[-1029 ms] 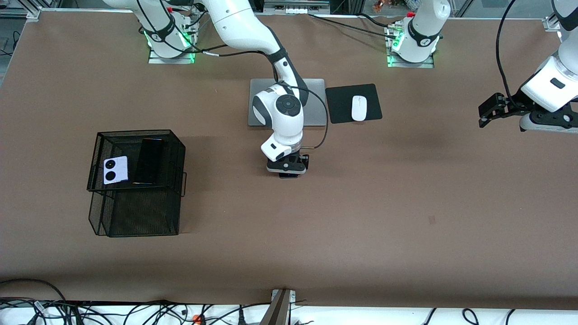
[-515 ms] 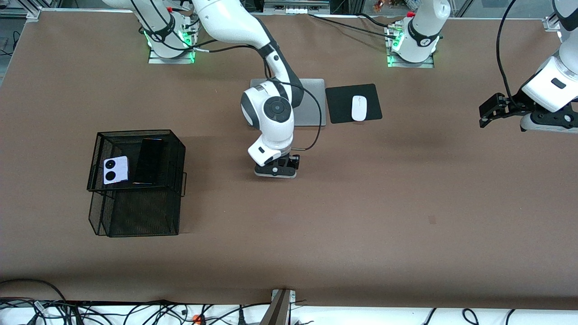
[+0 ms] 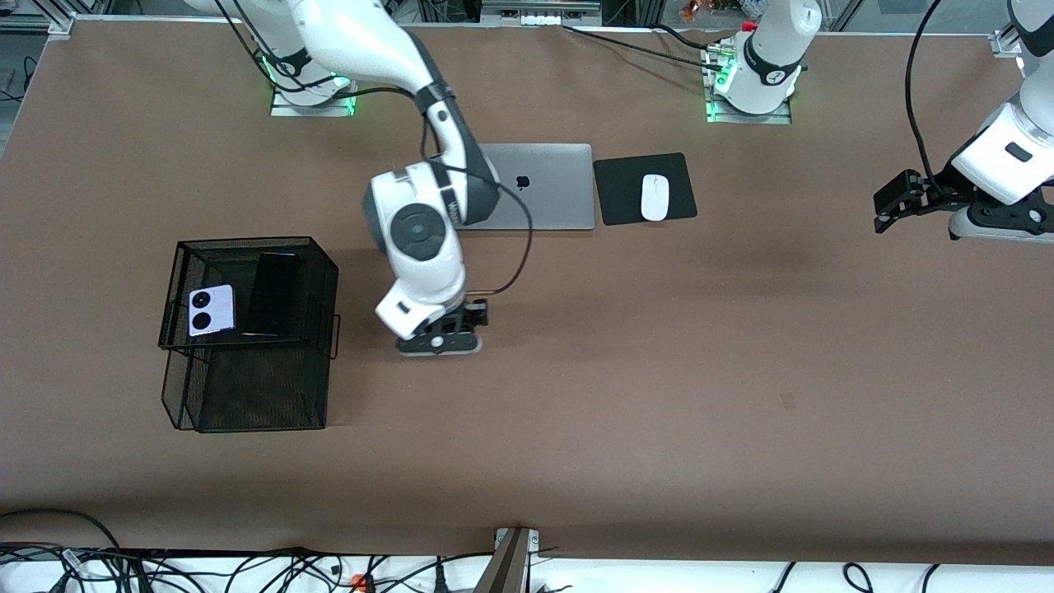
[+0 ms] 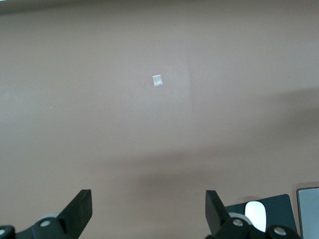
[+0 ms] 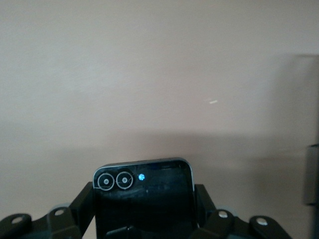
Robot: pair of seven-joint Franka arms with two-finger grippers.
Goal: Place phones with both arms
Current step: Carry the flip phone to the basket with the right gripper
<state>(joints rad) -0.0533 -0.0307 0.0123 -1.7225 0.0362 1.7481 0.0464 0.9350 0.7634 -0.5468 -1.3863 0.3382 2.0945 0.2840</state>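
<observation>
Between the right gripper's (image 3: 440, 336) closed jaws sits the small black phone (image 5: 143, 199), with the mesh basket (image 3: 177, 272) toward the right arm's end; the left gripper (image 3: 893, 200) waits wide open and empty.

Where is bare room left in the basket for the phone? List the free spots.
The black wire basket is crowded on top: a lavender-white squarish phone beside a long slim black phone. Bare brown table lies between the basket and the right gripper, which holds a small black phone.
</observation>
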